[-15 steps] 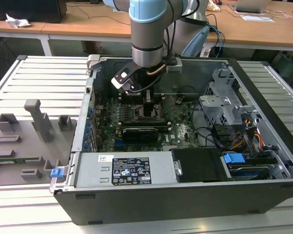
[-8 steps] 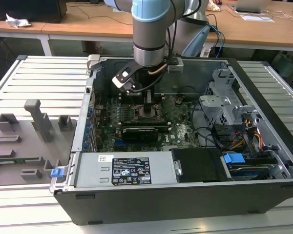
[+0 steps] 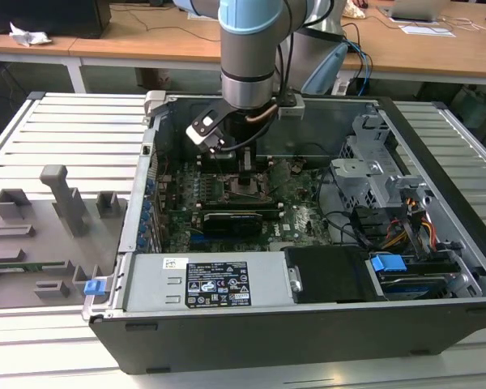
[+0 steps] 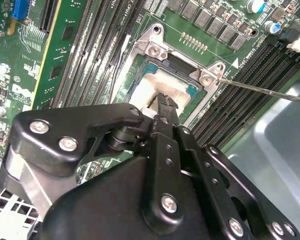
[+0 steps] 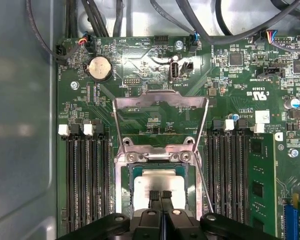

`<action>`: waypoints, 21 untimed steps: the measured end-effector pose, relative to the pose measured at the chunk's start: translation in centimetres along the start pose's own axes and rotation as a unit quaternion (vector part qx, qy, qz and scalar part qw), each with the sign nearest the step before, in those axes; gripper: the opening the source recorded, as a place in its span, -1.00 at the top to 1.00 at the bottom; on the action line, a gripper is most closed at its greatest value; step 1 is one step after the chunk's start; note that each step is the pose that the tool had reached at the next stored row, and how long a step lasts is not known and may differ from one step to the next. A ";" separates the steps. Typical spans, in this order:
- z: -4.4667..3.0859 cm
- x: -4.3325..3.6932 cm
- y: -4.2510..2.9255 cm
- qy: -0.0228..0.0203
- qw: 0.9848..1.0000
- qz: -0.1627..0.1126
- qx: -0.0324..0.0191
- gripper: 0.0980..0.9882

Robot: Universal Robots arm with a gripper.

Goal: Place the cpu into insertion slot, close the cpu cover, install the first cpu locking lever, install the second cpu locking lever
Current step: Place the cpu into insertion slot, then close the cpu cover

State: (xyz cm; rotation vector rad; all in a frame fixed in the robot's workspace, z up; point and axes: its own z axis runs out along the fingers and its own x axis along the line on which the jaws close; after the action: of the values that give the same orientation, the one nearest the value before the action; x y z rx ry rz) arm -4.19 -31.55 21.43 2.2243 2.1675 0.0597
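Observation:
The cpu [image 5: 157, 184] [image 4: 162, 86], a silver-faced square chip, lies flat in the insertion slot [image 5: 124, 187] [image 4: 140, 62] on the green board. The cpu cover [image 5: 160, 101], a silvery frame with a cut-out centre, stands swung up off the socket on its hinge side. My gripper [image 5: 160, 194] [image 4: 162, 100] hangs right over the chip's face with its fingertips pressed together and nothing between them. In the exterior view the gripper [image 3: 247, 174] reaches down into the open computer case. A thin wire locking lever [image 4: 265, 90] [image 5: 206, 187] sticks out, unlatched, beside the socket.
Black memory slots [image 5: 85, 180] [image 5: 230, 175] flank the socket on both sides. A black card [image 3: 231, 219] lies across the board in front of the arm. Cables and a drive cage [image 3: 381, 174] fill the case at the exterior view's right. A grey fixture tray [image 3: 40, 235] sits outside.

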 end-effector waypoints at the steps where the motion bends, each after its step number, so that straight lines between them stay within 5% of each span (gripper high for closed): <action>1: -0.03 0.01 0.01 0.000 1.000 0.000 0.000 0.98; 21: -1.93 0.03 0.08 -0.001 1.000 0.000 0.001 0.98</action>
State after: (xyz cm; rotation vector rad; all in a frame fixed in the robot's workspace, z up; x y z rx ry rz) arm -4.21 -31.53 23.37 2.2243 2.1670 0.0560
